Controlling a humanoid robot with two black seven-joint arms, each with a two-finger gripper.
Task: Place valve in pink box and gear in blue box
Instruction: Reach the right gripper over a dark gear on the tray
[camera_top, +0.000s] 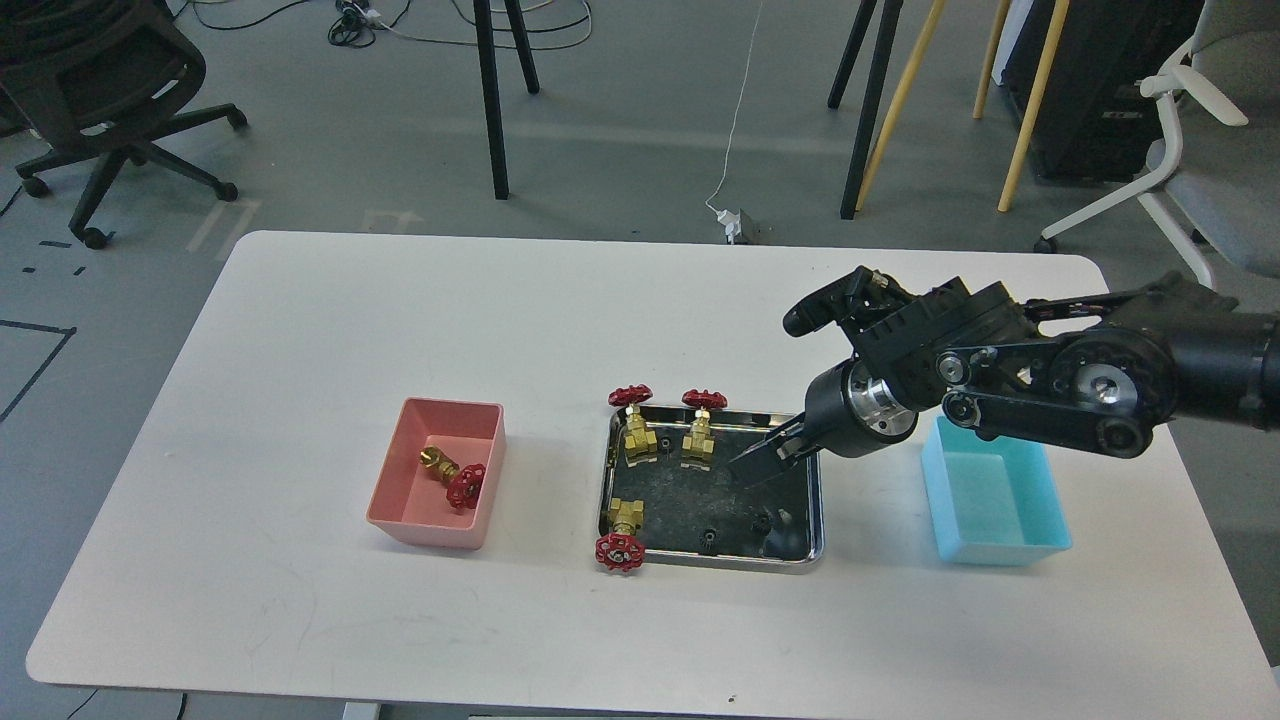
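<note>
One valve (455, 478) lies in the pink box (435, 530) at the left. Three more valves (634, 422) (702, 425) (620, 535) sit at the left side of the steel tray (720, 561), their red handwheels over its rim. Two tiny black gears (708, 537) (761, 522) show near the tray's front. My right gripper (765, 462) reaches in from the right and hangs low over the tray's right part, covering the spot beneath it. Its dark fingers merge against the tray. The blue box (1000, 548) is empty, partly behind my right arm. My left arm is out of view.
The white table (640, 300) stretches well behind the boxes. On the floor beyond stand an office chair (90, 90), black tripod legs (495, 100), wooden legs (900, 90) and a white chair (1190, 130).
</note>
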